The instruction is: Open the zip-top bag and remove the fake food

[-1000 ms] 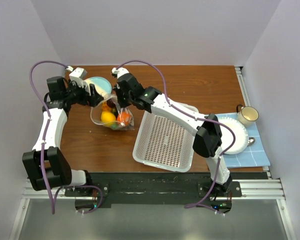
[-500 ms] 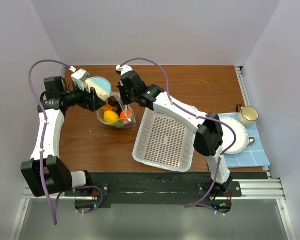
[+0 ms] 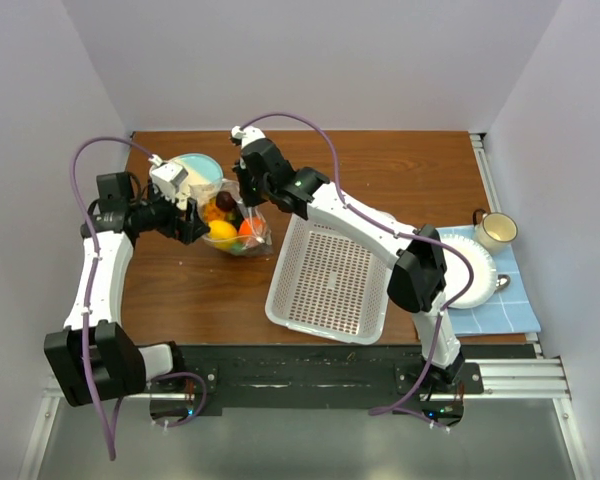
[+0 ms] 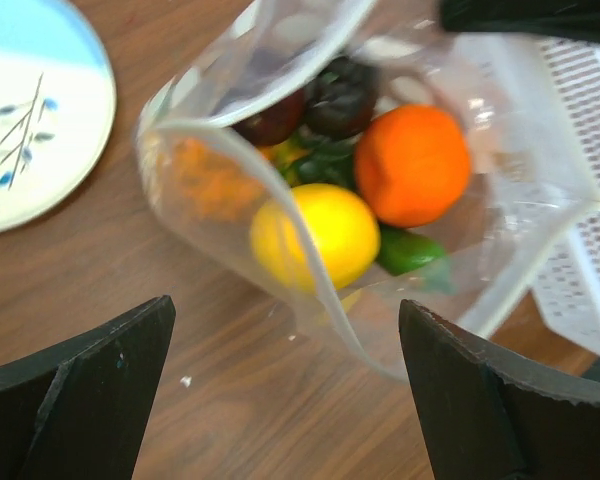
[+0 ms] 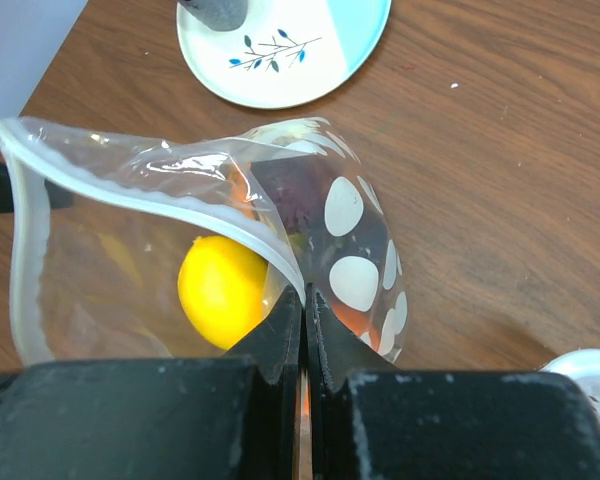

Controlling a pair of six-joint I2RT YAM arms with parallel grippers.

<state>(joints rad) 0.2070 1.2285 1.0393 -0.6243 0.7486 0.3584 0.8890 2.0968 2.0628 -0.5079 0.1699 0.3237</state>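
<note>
The zip-top bag (image 3: 238, 228) sits in the upper left of the overhead view, on the wooden table (image 3: 410, 170), with its mouth gaping open. Bare wood runs across the upper right of the tabletop and below the bag toward the near edge. The white perforated basket (image 3: 330, 285) lies at centre, its upper left corner just beside the bag. A blue and white plate (image 3: 202, 172) lies just above the bag, near the table's far edge. The right gripper (image 5: 303, 300), at the bottom centre of its wrist view, has its fingers pressed together on the bag's thick zip rim. The left gripper (image 4: 285, 400) has its fingers spread wide at the bottom corners of its view, holding nothing, with the bag's open rim just above them. Inside the bag an orange (image 4: 412, 165), a lemon (image 4: 315, 235), a green piece (image 4: 408, 252) and a dark piece (image 4: 340, 95) are clustered together.
</note>
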